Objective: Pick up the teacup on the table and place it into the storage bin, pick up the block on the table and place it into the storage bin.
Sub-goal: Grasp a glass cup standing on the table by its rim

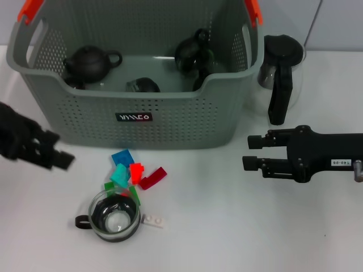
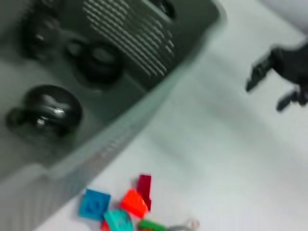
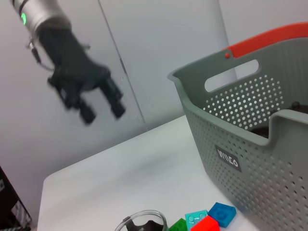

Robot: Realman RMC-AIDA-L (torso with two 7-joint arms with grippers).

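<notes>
Grey perforated storage bin (image 1: 136, 122) at the table's rear already holds at least four dark tea vessels. We judge the first pick not yet begun: the glass teacup (image 1: 114, 217) stands before it, touching the blocks (image 1: 131, 177). Left gripper (image 1: 50, 154) hovers spread, needing descent; right gripper (image 1: 254, 152) idles spread.

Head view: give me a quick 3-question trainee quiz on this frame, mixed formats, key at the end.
1. True or false: the glass teacup is already inside the storage bin.
2. Multiple choice: the coloured blocks lie (A) inside the bin, (B) on the table between bin and teacup, (C) under the right gripper.
3. Fill in: both the left gripper and right gripper hold ____.

Key: 1 false; 2 B; 3 nothing.
</notes>
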